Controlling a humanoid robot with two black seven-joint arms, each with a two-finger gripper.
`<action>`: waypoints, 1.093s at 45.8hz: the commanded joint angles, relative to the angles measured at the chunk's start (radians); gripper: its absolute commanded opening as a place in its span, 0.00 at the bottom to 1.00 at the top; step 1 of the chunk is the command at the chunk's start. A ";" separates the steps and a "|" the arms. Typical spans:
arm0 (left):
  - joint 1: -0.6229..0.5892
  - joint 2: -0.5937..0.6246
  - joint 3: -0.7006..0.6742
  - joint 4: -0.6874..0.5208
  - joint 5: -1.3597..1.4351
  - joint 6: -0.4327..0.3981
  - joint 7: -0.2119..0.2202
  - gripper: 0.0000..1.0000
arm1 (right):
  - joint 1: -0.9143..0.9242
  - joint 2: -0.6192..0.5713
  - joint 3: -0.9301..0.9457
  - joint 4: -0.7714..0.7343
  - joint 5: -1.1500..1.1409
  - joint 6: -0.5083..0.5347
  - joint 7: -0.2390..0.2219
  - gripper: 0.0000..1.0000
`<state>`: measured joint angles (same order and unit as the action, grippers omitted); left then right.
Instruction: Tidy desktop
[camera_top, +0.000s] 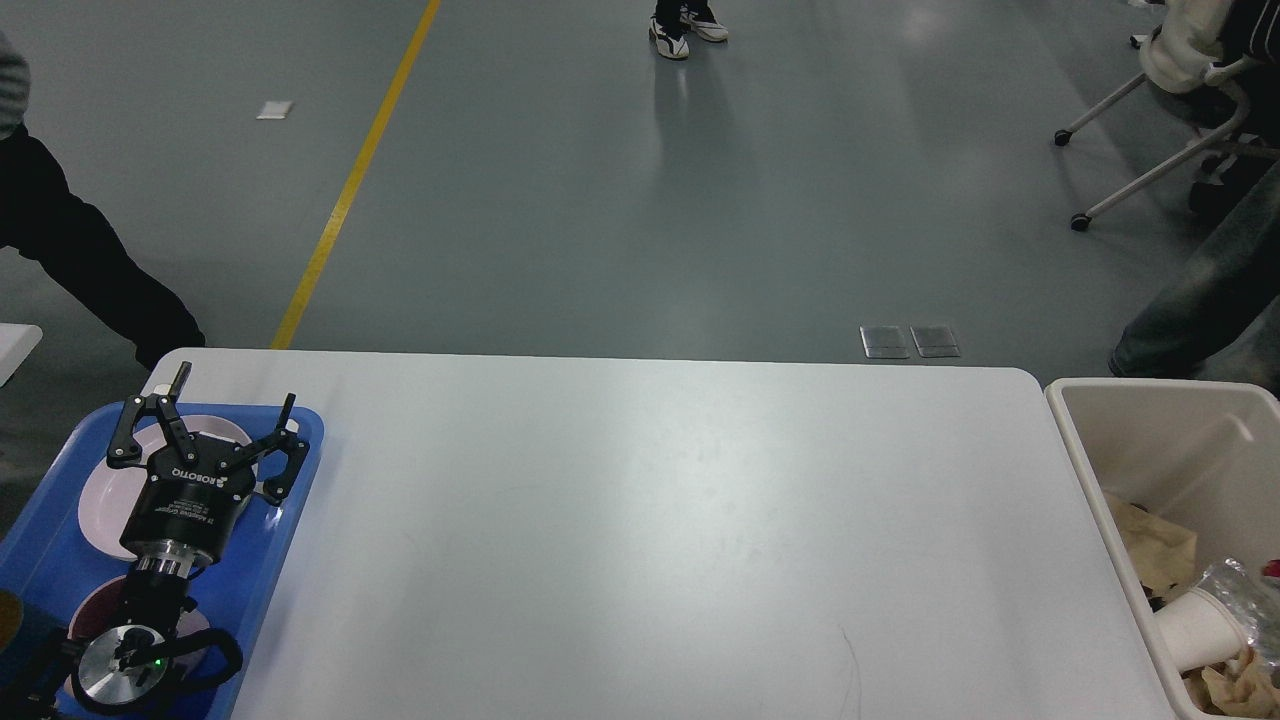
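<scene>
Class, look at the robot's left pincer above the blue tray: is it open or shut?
Open. The left pincer has its two black fingers spread well apart above the pink plate in the blue tray, holding nothing.

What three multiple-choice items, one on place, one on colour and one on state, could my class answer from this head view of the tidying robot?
1. Where is the beige bin?
A. Off the desktop's right end
B. On the blue tray
C. At the desktop's middle

2. What colour is the tray?
A. Red
B. Blue
C. Green

3. How do the left gripper's jaws stand?
A. Shut on a cup
B. Open, holding nothing
C. Shut on a plate

Answers:
1 A, the bin stands past the right edge of the desktop.
2 B, its rim is plainly blue.
3 B, the fingers spread apart above a pale plate, with nothing between them.
</scene>
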<state>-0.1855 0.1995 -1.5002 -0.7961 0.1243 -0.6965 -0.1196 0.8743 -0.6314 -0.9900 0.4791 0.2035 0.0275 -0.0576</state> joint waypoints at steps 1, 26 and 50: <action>0.000 0.000 0.000 0.000 0.000 0.000 0.000 0.97 | -0.184 0.117 0.083 -0.198 0.000 -0.015 -0.037 0.00; 0.000 0.001 0.000 0.000 0.000 0.002 0.000 0.97 | -0.376 0.245 0.152 -0.407 -0.001 -0.023 -0.133 0.00; -0.002 0.001 0.000 0.000 0.000 0.002 0.000 0.97 | -0.357 0.234 0.148 -0.409 -0.003 -0.026 -0.123 1.00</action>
<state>-0.1857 0.1996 -1.5002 -0.7960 0.1242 -0.6948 -0.1198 0.5121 -0.3949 -0.8439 0.0708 0.2008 0.0024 -0.1825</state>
